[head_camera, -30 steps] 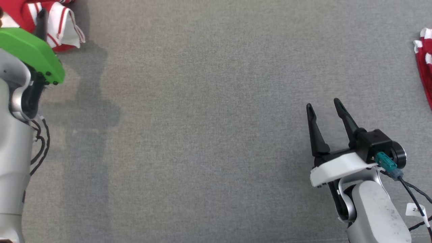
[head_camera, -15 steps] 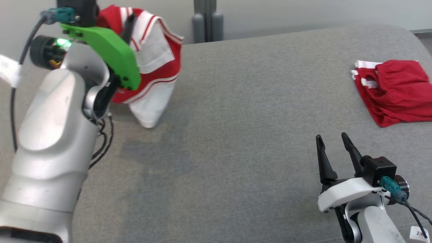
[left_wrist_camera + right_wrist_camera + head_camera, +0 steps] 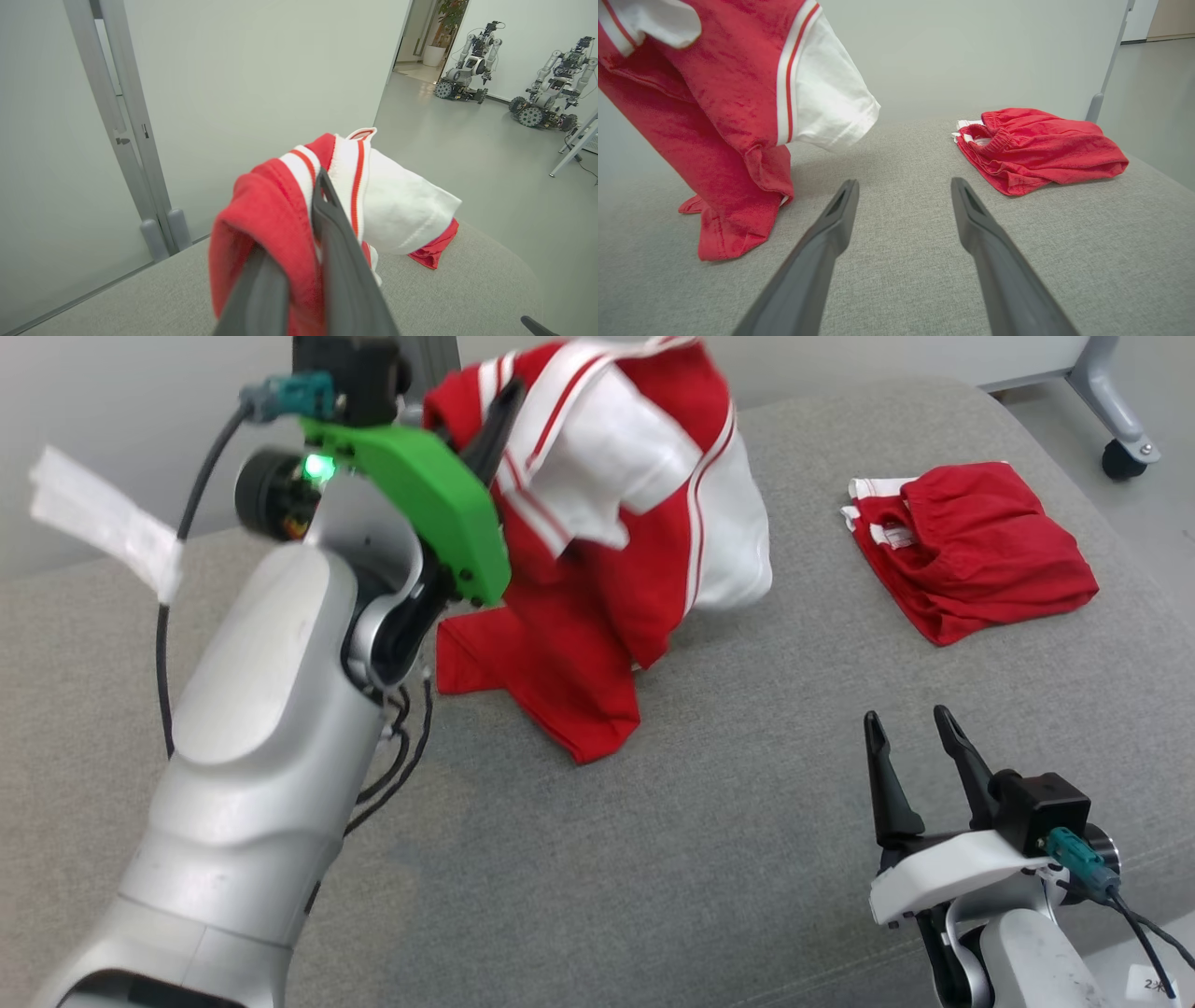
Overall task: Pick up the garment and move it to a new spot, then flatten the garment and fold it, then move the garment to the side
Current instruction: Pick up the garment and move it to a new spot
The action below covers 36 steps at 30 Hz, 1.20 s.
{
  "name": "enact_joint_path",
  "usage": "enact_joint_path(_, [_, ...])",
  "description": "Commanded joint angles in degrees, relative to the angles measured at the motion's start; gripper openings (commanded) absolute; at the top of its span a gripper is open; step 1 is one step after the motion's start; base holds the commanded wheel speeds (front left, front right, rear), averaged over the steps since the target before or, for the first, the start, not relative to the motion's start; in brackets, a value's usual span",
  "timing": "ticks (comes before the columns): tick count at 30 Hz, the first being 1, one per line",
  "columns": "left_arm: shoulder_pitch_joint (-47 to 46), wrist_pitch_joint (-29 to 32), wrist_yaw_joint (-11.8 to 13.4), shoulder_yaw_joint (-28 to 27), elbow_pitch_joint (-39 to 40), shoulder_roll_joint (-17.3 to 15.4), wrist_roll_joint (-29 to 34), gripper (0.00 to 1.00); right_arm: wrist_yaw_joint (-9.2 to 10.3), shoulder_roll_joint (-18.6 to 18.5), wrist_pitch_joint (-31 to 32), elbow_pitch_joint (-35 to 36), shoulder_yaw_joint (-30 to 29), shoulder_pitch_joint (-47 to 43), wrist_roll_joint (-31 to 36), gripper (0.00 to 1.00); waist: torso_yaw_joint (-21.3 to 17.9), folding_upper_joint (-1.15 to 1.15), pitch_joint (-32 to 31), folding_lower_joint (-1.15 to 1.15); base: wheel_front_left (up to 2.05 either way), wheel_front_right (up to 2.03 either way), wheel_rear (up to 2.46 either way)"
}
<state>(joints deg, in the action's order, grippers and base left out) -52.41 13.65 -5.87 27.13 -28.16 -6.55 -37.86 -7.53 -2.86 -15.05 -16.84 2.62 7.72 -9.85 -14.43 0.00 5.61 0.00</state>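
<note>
A red and white garment [image 3: 607,551] hangs from my left gripper [image 3: 495,415], which is shut on its upper edge and lifted above the grey table [image 3: 653,859]. The garment's lower hem still touches the cloth surface. In the left wrist view the dark fingers [image 3: 336,233] pinch bunched red fabric [image 3: 266,219]. My right gripper [image 3: 907,726] is open and holds nothing, low at the near right. In the right wrist view its fingers [image 3: 831,224] point across the table, with the hanging garment [image 3: 733,107] to their left.
A second red garment [image 3: 971,551] lies crumpled at the far right of the table; it is the red heap [image 3: 1036,147] in the right wrist view. A wheeled frame leg [image 3: 1116,429] stands past the table's far right corner. Other robots [image 3: 472,60] are parked in the room behind.
The head camera has shifted, so the whole scene has moved in view. My left gripper has raised the garment higher and carried it toward the table's middle. The right gripper stays open and low.
</note>
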Motion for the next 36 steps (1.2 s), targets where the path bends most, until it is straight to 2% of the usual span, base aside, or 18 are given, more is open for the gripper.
enact_joint_path(1, [2.2, -0.7, 0.7, -0.6, -1.3, -1.2, -0.3, 0.0, 0.08, -0.1, -0.2, 0.2, 0.2, 0.8, -0.3, 1.0, -0.1, 0.0, 2.6, 0.0, 0.0, 0.0, 0.0])
enact_joint_path(8, [12.1, -7.6, 4.0, -2.8, -11.4, -2.2, -0.9, 0.0, 0.08, -0.1, -0.2, -0.2, 1.3, 2.5, -1.0, 1.0, 0.7, 0.0, 6.7, 0.0, 0.0, 0.0, 0.0])
enact_joint_path(10, [13.8, -9.8, 4.6, -2.7, -14.0, -1.9, -0.4, 0.37, 0.08, -0.1, -0.2, -0.4, 1.5, 2.9, -1.0, 1.0, 1.0, 0.0, 7.4, 0.0, 0.0, 0.0, 0.0])
enact_joint_path(12, [14.8, -11.7, 4.6, -2.7, -16.3, -1.4, -0.3, 0.53, 0.08, -0.1, -0.2, -0.4, 1.7, 3.4, -0.8, 1.0, 1.3, 0.0, 7.9, 0.0, 0.0, 0.0, 0.0])
enact_joint_path(13, [14.9, -13.1, 4.5, -2.7, -17.3, -1.2, -0.1, 0.89, 0.08, -0.1, -0.2, -0.4, 1.9, 3.6, -0.8, 1.0, 1.5, 0.0, 8.0, 0.0, 0.0, 0.0, 0.0])
enact_joint_path(14, [14.9, -14.2, 4.3, -2.4, -17.9, -1.1, 0.3, 1.0, 0.08, -0.1, -0.2, -0.4, 2.0, 3.6, -0.7, 1.0, 1.6, 0.0, 8.0, 0.0, 0.0, 0.0, 0.0])
enact_joint_path(22, [12.7, -21.0, 2.5, -0.4, -21.6, 0.0, 2.1, 1.0, 0.08, -0.1, -0.2, -1.2, 1.1, 3.3, 0.6, 1.0, 3.9, 0.0, 5.0, 0.0, 0.0, 0.0, 0.0])
enact_joint_path(30, [15.3, -26.0, 0.8, 1.0, -21.1, 1.4, 2.1, 1.0, 0.08, -0.1, -0.2, -2.1, -1.5, 1.0, 3.3, 1.0, 8.0, 0.0, -2.3, 0.0, 0.0, 0.0, 0.0])
enact_joint_path(33, [17.7, -27.4, 0.8, 1.9, -19.8, 1.8, 2.9, 1.0, 0.08, -0.1, -0.2, -2.5, -2.5, -0.4, 4.4, 1.0, 10.0, 0.0, -5.4, 0.0, 0.0, 0.0, 0.0])
enact_joint_path(36, [20.5, -28.5, 2.1, 2.2, -17.4, 1.9, 4.3, 1.0, 0.08, -0.1, -0.2, -2.3, -3.2, -1.3, 4.7, 1.0, 12.0, 0.0, -7.2, 0.0, 0.0, 0.0, 0.0])
